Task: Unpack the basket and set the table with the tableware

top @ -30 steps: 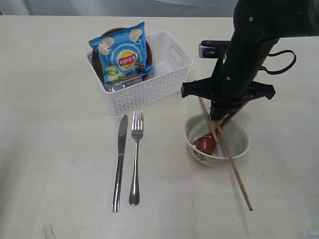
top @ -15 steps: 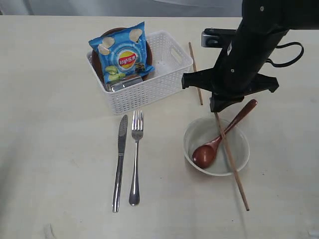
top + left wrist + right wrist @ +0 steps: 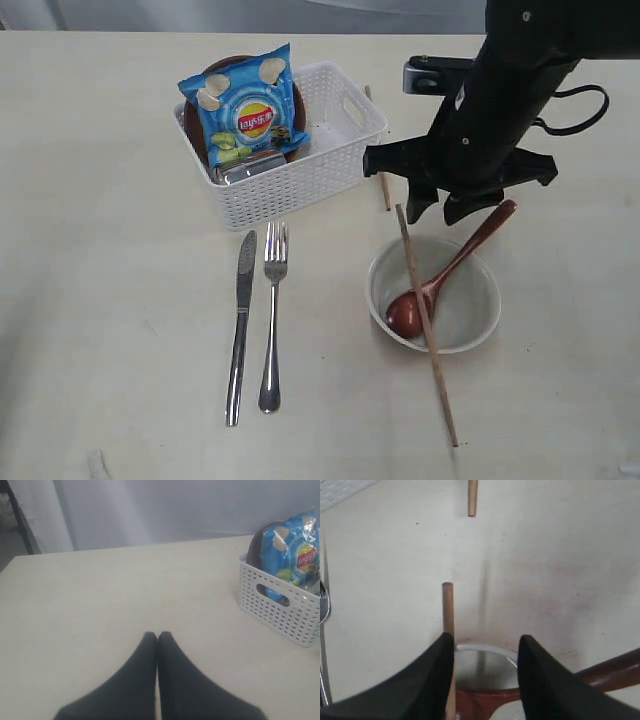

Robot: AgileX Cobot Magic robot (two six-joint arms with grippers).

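The white basket [image 3: 300, 185] holds the blue chips bag [image 3: 245, 110], the dark brown plate [image 3: 293, 100] and the steel cup [image 3: 250, 168]. Knife [image 3: 240, 325] and fork [image 3: 272, 315] lie side by side on the table [image 3: 120, 300]. The off-white bowl [image 3: 485, 300] holds the wooden spoon [image 3: 455, 265]. One chopstick [image 3: 425, 320] lies across the bowl; the other chopstick [image 3: 377, 150] lies beside the basket. My right gripper [image 3: 440, 210] [image 3: 486, 640] hangs open above the bowl's far rim, one finger right beside the chopstick [image 3: 448, 607]. My left gripper [image 3: 157, 636] is shut and empty.
The left wrist view shows the basket [image 3: 280, 607] with the chips bag [image 3: 295, 555] off to one side, bare tabletop before it and a grey curtain behind. The right arm's black body looms over the table's right half.
My right gripper has let go of the chopsticks and opened. One chopstick dropped beside the basket; the other swung to lie across the bowl. The spoon settled in the bowl.
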